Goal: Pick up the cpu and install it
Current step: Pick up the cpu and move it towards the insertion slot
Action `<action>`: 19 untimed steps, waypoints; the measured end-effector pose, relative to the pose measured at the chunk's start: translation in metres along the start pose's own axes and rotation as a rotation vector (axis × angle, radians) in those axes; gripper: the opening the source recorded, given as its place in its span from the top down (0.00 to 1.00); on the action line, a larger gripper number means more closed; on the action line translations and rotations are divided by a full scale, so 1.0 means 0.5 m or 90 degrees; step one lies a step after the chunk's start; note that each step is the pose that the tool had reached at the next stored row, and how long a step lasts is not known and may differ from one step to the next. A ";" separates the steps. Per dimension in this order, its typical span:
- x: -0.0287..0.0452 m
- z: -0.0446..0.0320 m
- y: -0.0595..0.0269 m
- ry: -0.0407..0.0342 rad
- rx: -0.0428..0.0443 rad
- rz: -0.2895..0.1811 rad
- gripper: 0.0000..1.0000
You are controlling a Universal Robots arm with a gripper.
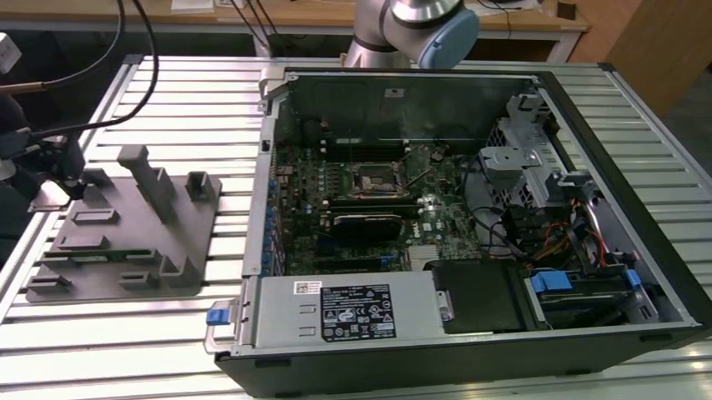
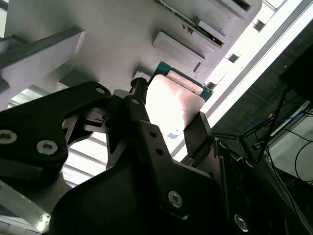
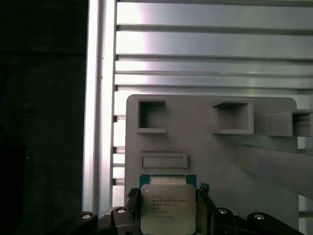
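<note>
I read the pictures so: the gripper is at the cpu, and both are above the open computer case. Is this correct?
Not quite. The gripper is at the cpu, but both are above the grey tray, not the computer case. The first wrist view shows the tray's surface directly behind the cpu.

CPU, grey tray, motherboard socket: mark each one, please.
cpu (image 3: 167, 208): first wrist view, middle of its silver top.
grey tray (image 3: 210, 152): first wrist view, bare flat surface beside the cpu.
motherboard socket (image 1: 372, 178): exterior view, centre of the square frame.
</note>
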State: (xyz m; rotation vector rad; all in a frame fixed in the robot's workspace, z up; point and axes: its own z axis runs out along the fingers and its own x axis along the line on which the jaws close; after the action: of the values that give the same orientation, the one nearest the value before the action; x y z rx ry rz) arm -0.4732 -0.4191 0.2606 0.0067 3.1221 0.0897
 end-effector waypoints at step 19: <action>-0.002 -0.112 0.006 0.0000 -0.0013 0.000 0.45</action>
State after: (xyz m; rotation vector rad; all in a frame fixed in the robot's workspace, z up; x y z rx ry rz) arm -0.4731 -0.4191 0.3169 0.0067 3.1220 0.0929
